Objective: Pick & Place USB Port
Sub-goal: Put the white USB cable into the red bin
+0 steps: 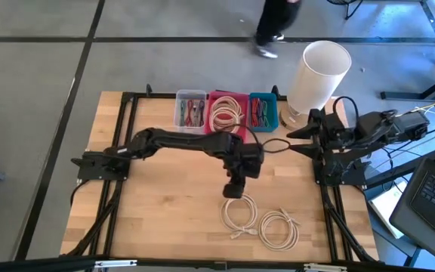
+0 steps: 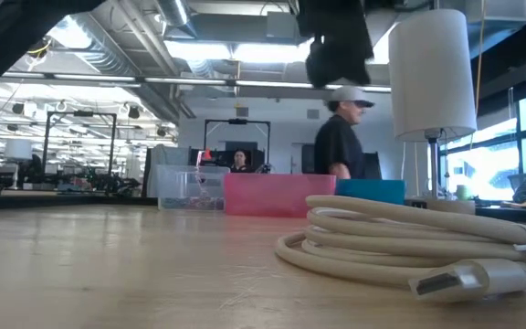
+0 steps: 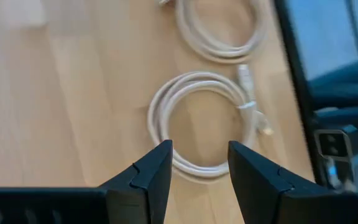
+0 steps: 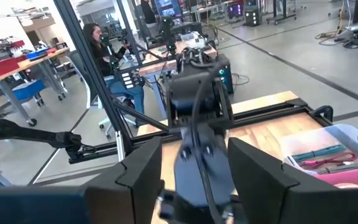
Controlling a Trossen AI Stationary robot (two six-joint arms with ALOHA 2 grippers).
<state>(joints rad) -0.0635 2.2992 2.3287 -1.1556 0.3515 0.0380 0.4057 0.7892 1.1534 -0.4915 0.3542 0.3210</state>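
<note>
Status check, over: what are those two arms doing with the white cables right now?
Left gripper open, empty, above nearer coiled cable. Right gripper open, parked at table's right side. Second coil alongside; nothing blocking.

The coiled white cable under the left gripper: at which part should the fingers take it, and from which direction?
Probably from straight above, across the bundled strands of the coiled white cable on the arc nearest the left gripper. It lies flat on the table, so no side approach gets under it. The open fingers are still well above that arc.
</note>
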